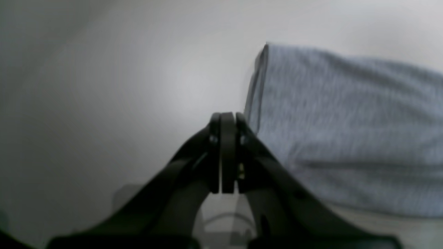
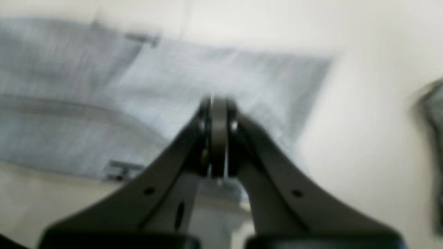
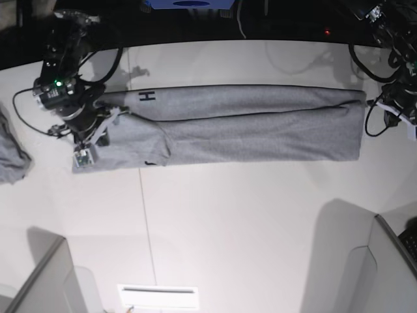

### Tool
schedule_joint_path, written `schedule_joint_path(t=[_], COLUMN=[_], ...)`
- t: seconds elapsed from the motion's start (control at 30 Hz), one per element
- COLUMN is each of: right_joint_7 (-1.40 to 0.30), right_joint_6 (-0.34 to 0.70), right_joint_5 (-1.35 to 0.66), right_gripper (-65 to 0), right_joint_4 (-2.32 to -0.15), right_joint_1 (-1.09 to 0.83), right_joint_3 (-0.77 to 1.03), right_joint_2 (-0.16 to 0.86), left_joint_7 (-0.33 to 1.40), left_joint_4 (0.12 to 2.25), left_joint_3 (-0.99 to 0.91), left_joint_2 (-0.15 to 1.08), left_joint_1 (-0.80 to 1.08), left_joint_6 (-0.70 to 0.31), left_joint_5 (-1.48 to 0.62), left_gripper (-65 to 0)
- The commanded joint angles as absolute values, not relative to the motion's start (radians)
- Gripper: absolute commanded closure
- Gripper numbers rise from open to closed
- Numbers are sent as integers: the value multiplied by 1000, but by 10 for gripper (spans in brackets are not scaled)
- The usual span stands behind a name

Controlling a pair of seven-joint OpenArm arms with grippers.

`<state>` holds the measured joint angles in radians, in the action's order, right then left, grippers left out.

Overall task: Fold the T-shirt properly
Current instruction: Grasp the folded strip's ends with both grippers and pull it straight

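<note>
So the table (image 3: 215, 222) is a big off-white surface with a thin seam line running down its left part. Lying across the upper middle of it is the T-shirt (image 3: 247, 130), heather grey, folded lengthwise into a long narrow band that runs nearly from one arm to the other. You can see the overlapping fold edges running along its length.

Only readable writing: a black block "H" (image 3: 148, 96) near the band's left end in the base view. There's another small dark mark lower down on that end, but it's too tiny to read.

Off at the far left edge sits a smaller grey cloth (image 3: 12, 156), well apart from the shirt.

Right gripper (image 2: 218, 103) has its jaws pressed fully together with nothing between them, hovering over the shirt's end; that view is pretty blurry. Left gripper (image 1: 226, 117) is the same deal, jaws closed and empty, sitting just beside the shirt's other end over bare table.
</note>
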<state>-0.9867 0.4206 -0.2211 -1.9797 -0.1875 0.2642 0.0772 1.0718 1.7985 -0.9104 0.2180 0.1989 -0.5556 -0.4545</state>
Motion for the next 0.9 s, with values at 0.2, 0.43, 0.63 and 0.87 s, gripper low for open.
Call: schedule_joint_path(t=[0.2,0.43,0.63,0.87], right_joint_7=[-970,-970,-970,-970], right_joint_6=[420,420,420,420], right_joint_5=[-213,-213,-213,-214], right_gripper=[0,0,0,0], right_joint_4=[-1989,-1989,-1991,-1992], right_joint_1=[-231,-259,-274,-289], right_joint_3=[271,271,271,271], right_joint_2=[61,61,59,59], left_joint_7=[1049,957,888,889], left_joint_4=[1722,1589,1458,1383], left_joint_3=[-937,-885,-765,-751], left_joint_2=[236,243,263,265], left_joint_1=[203,202,196,177], left_joint_6=[-567,-568,-568,-568], left_joint_5=[-476,-522,-568,-602], left_gripper=[-326,-587,-586,-583])
